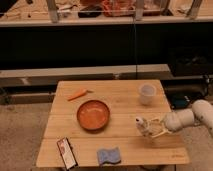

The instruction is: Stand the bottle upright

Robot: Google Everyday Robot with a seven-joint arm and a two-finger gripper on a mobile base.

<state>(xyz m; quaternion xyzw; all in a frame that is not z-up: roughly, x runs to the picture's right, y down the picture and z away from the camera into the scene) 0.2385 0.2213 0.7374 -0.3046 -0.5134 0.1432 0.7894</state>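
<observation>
Toward the right side of the wooden table (60, 150), right of the orange bowl (93, 114) and nearer the front edge than the white cup (146, 93), the bottle (142, 125) sits in the gripper (151, 130), whose fingers are clamped on its lower body. The bottle is tilted: its long axis slants, cap end up and left, base down and right into the gripper. Whether it touches the tabletop cannot be told. The white arm (187, 118) reaches in from the right edge, low and nearly level.
</observation>
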